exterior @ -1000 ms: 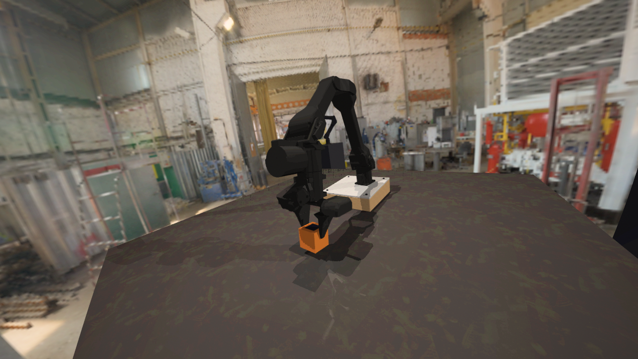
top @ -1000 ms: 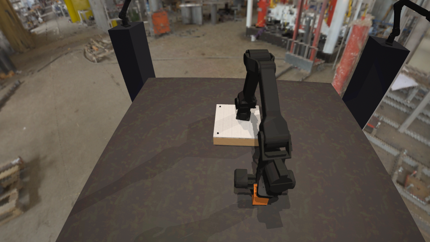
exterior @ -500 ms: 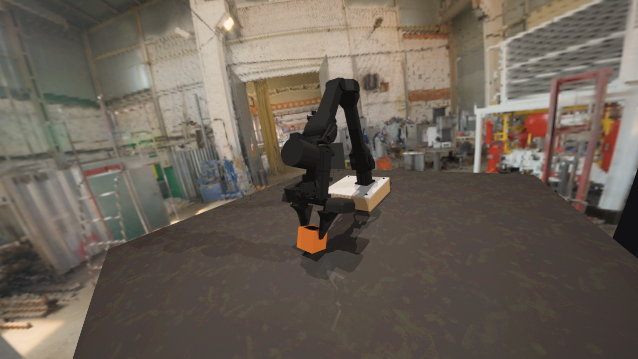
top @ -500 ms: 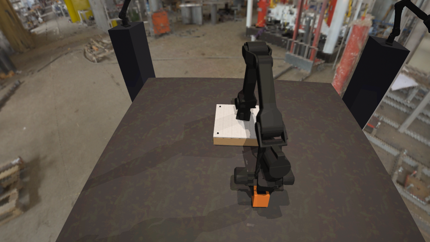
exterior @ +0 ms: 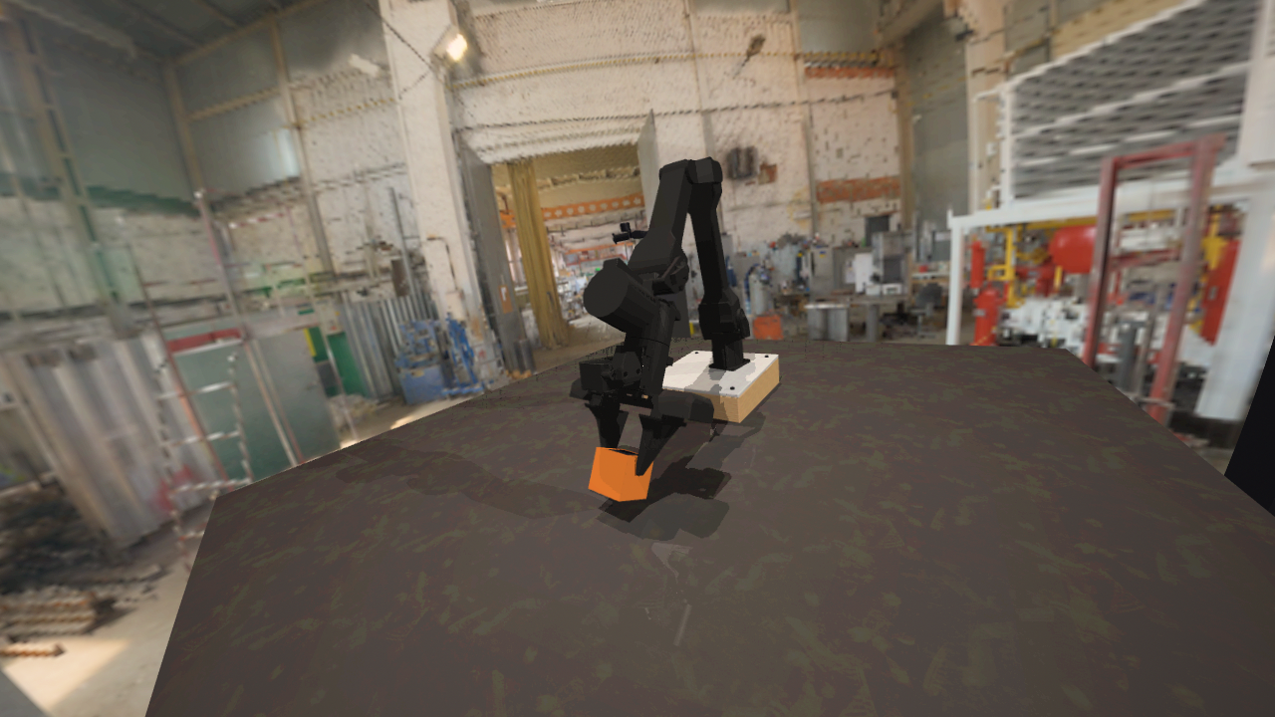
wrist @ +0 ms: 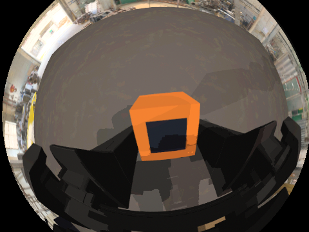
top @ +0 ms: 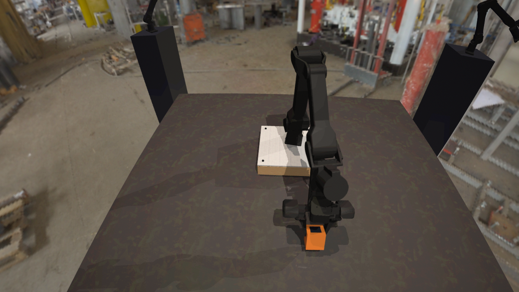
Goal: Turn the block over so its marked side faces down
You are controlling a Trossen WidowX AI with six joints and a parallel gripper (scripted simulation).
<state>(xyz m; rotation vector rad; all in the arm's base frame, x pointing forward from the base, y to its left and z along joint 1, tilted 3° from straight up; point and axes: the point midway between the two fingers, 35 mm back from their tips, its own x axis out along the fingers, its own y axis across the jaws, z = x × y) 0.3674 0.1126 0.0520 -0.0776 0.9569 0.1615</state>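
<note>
An orange block is held slightly tilted, low over the dark mottled table. A gap to its shadow shows in the exterior view, though its exact height is hard to judge. Its marked side, with a dark square, faces up toward the wrist camera. My gripper points down and is shut on the block, with one finger on each side. The block's underside is hidden.
The arm's base stands on a white-topped wooden board behind the gripper. Two dark pedestals with small arms stand beyond the table's back corners.
</note>
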